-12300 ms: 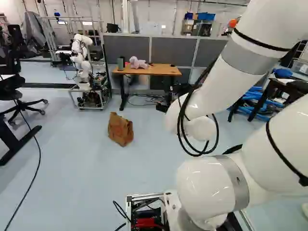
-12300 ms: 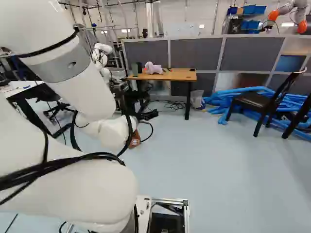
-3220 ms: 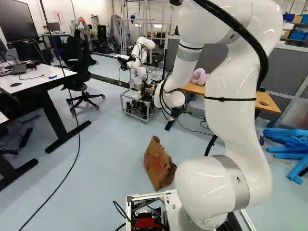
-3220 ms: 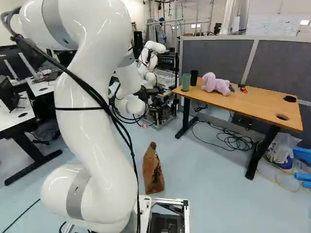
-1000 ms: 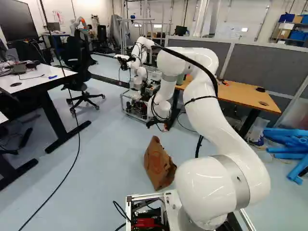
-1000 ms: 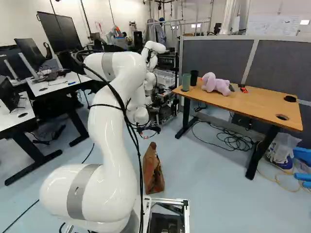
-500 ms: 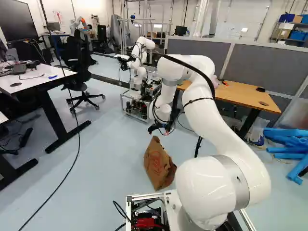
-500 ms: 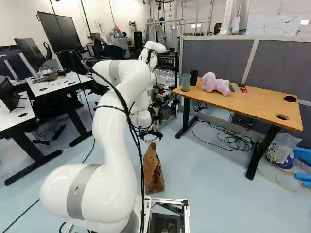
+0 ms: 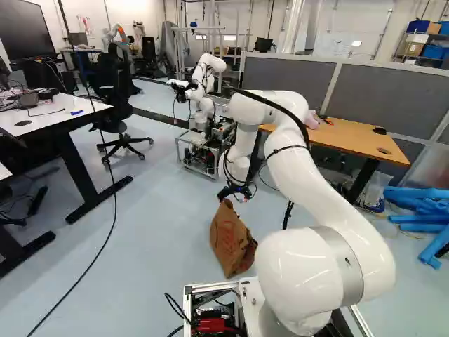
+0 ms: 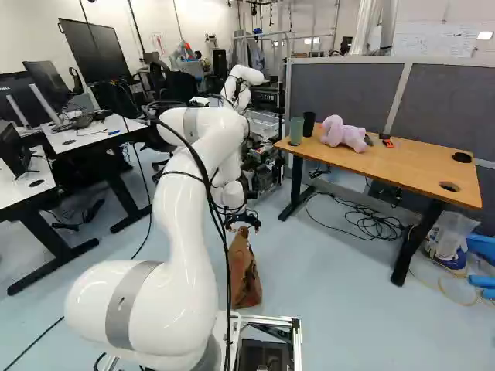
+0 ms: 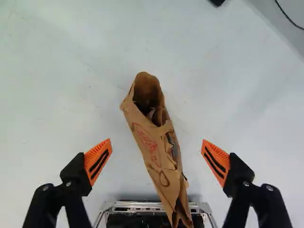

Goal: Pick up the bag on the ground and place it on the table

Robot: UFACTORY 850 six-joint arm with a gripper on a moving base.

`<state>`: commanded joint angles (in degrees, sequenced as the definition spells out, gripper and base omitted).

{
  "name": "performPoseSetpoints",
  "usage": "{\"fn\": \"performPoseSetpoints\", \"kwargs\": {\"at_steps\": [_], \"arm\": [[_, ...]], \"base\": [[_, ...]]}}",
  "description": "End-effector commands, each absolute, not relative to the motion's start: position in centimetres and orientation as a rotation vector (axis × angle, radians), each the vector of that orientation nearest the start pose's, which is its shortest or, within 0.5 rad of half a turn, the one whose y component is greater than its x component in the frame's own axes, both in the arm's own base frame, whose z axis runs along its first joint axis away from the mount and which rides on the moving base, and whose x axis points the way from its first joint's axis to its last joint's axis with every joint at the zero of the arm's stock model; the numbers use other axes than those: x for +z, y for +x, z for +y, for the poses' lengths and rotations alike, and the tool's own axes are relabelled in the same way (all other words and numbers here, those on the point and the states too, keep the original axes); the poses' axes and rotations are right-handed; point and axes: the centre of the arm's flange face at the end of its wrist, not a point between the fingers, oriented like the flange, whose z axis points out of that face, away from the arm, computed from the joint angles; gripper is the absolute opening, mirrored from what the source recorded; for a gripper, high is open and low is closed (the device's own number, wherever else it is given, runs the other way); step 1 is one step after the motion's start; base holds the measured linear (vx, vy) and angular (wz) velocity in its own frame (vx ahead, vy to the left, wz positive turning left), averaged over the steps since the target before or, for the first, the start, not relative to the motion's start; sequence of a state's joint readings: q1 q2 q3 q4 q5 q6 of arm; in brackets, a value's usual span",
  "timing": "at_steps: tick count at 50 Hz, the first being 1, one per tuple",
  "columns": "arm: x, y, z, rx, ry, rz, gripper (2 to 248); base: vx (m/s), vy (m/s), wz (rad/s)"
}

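Above the floor: black two-fingered gripper (image 9: pixel 235 194), spread wide, orange ribbed pads (image 11: pixel 98 161) well apart, grasping nothing.
Brown crumpled paper bag (image 11: pixel 154 152): standing on the floor, lying between the fingers in the wrist view, bare floor showing on both sides of it; neither pad touches it.
Bag's mouth: gaping, too dark to make out what is inside.
Bag's far end: cut off in the wrist view.
Wood-topped table with black legs (image 10: pixel 387 165): beyond the bag; the white jointed arm (image 9: pixel 316 175) hides part of it in the left base view.
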<state>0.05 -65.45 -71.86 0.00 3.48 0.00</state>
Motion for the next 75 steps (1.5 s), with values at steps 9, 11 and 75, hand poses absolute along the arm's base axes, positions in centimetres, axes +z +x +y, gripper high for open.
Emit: {"fn": "performPoseSetpoints", "kwargs": {"at_steps": [9,11,75], "arm": [[1.7,56.8,-0.2,-0.248,-3.132,0.006,247],[1.4,56.8,-0.3,-0.243,-3.133,0.008,247],[-8.4,56.4,-0.6,-0.017,-3.142,0.017,247]], "base": [[0.000,0.000,0.000],[0.000,0.000,0.000],[0.000,0.000,0.000]]}}
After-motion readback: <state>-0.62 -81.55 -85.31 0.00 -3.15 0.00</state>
